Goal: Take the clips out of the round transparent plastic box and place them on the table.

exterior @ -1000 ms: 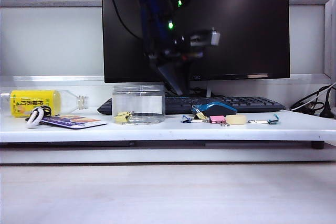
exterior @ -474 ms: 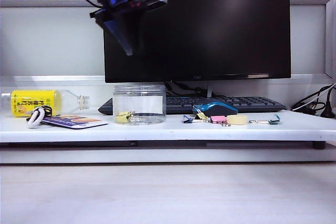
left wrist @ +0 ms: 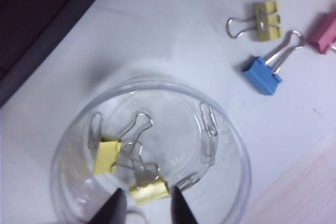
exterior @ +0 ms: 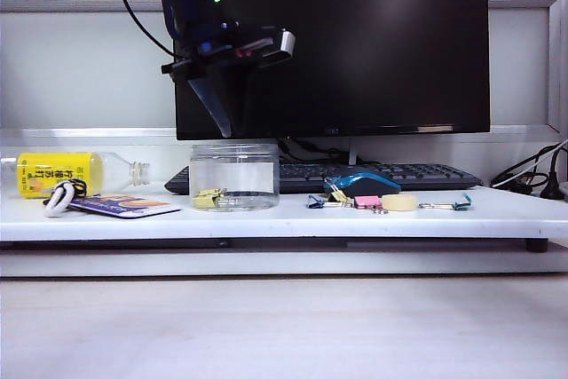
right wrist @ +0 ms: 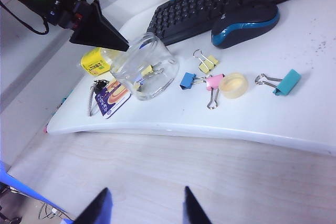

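Hovering directly above the mouth of the round transparent plastic box, the left tool points its dark fingertips down toward the box without touching it. In the left wrist view the left tool has its two fingertips spread apart with nothing between them, looking straight down into the box. Inside the box lie two pale-yellow clips, their silver wire handles overlapping, and a few plain wire paper clips lie on the box floor beside them.

On the bench, just beside the box on its side toward the mouse, a third yellow clip lies near a blue clip; a pink clip lies just beyond those. From the right wrist view, a roll of tape sits past the pink clip, farther from the box, and a teal clip lies farther still. The blue and black mouse and the keyboard sit behind this row. On the far side of the box from the clips lie a yellow-labelled bottle and a card with a white cord.

The right tool hangs well apart from the box, out over the pale wood surface in front of the bench, its fingers spread and holding nothing.
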`<state>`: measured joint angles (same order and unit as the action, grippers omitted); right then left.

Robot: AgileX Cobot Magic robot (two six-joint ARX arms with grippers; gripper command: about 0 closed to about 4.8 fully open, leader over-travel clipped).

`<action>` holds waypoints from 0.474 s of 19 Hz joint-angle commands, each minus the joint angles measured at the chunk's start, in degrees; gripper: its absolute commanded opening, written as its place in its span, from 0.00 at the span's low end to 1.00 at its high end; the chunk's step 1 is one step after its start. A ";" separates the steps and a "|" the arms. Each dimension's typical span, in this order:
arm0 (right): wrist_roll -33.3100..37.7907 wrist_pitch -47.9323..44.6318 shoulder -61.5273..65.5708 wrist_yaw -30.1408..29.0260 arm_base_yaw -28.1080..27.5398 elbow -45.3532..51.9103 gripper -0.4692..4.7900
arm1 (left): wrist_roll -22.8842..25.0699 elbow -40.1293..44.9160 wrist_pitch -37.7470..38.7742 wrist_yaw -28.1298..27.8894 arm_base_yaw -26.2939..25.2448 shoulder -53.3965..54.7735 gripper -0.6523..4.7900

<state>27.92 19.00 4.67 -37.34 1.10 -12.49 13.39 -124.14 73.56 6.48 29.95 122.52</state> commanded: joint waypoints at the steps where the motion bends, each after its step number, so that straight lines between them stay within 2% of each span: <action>1: -0.31 -0.63 0.02 -0.31 0.04 -0.26 0.42 | -2.08 -0.11 0.35 0.11 0.57 0.87 0.34; 4: -0.33 -0.63 0.02 -0.28 0.04 -0.26 0.42 | -2.95 -0.11 1.86 -0.79 0.74 1.92 0.34; 7: -0.31 -0.61 0.02 -0.28 0.04 -0.26 0.42 | -3.43 -0.11 2.99 -5.14 0.81 2.82 0.34; 9: -0.31 -0.61 0.02 -0.28 0.04 -0.26 0.42 | -3.56 -0.11 3.06 -5.18 0.81 2.93 0.34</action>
<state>27.92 19.05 4.64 -37.43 1.13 -12.51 10.35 -124.03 76.49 1.41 30.61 125.69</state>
